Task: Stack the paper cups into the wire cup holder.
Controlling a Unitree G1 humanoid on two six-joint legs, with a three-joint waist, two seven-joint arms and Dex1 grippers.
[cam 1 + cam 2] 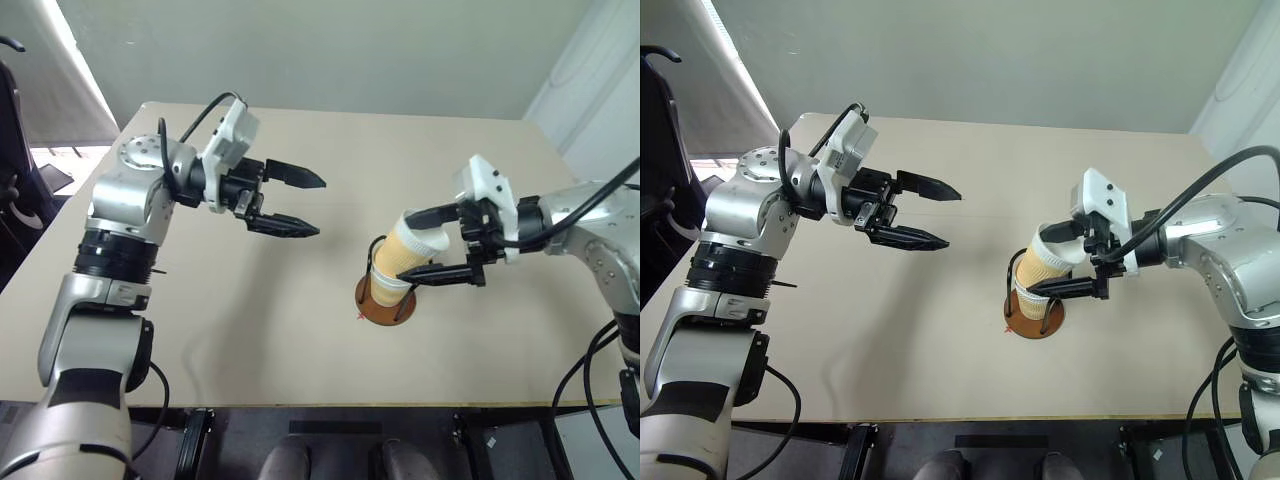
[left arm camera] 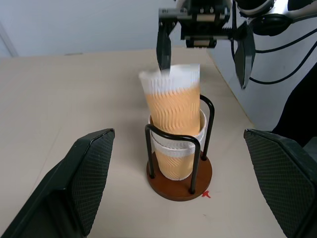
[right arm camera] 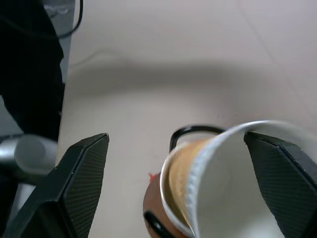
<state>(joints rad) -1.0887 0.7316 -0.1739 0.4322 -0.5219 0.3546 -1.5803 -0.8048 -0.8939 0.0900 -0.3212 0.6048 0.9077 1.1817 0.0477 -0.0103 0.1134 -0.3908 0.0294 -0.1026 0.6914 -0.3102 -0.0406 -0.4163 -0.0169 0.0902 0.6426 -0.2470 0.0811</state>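
The wire cup holder (image 1: 384, 311) stands on the table to the right of centre, on a reddish-brown base (image 2: 181, 187). Between its black loops sits a tan paper cup (image 2: 173, 161). A second paper cup (image 1: 407, 250) is nested in that one and leans toward my right arm. My right gripper (image 1: 414, 246) is open, with one finger above the leaning cup's white rim (image 3: 218, 148) and one below; I cannot tell whether they touch. My left gripper (image 1: 319, 208) hangs open and empty over the table, well left of the holder.
The beige table (image 1: 250, 330) has bare room all round the holder. A small red mark (image 2: 206, 194) lies by the base. The front edge (image 1: 300, 405) is near me. Black cables (image 1: 590, 370) hang at the right; a dark chair (image 1: 12, 150) stands at the left.
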